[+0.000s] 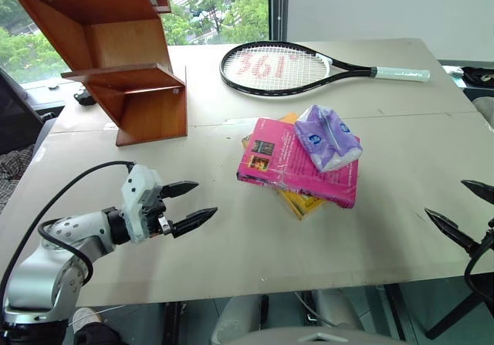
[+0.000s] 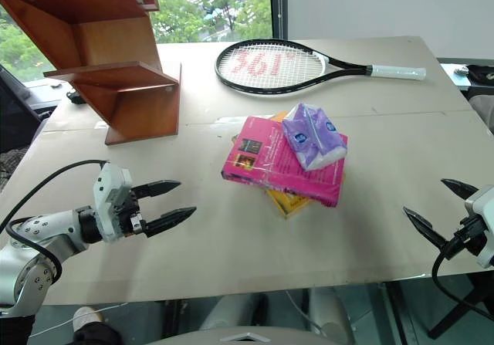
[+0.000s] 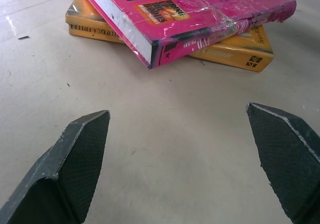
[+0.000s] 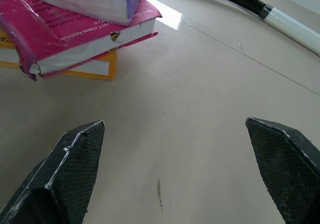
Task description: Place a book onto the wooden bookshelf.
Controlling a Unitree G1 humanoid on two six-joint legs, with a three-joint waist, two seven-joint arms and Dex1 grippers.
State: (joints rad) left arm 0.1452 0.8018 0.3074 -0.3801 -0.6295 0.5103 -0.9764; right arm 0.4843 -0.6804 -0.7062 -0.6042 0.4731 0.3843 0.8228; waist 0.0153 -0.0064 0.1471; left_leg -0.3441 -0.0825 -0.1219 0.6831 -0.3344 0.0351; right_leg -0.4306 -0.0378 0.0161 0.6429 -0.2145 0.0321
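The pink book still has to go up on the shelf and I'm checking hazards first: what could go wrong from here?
1. A purple tissue pack lies on the pink book; lifting the book may tip it off.
2. The book rests askew on a yellow book, so a low grasp could catch or drag both.
3. Both the left gripper and the right gripper are open and away from the book, and the wooden bookshelf has slanted panels it might bump.

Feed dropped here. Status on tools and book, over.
Both tools open: left tool, right tool. Pink book on yellow book, untouched. Tissue pack lying atop it. Bookshelf stands beyond.
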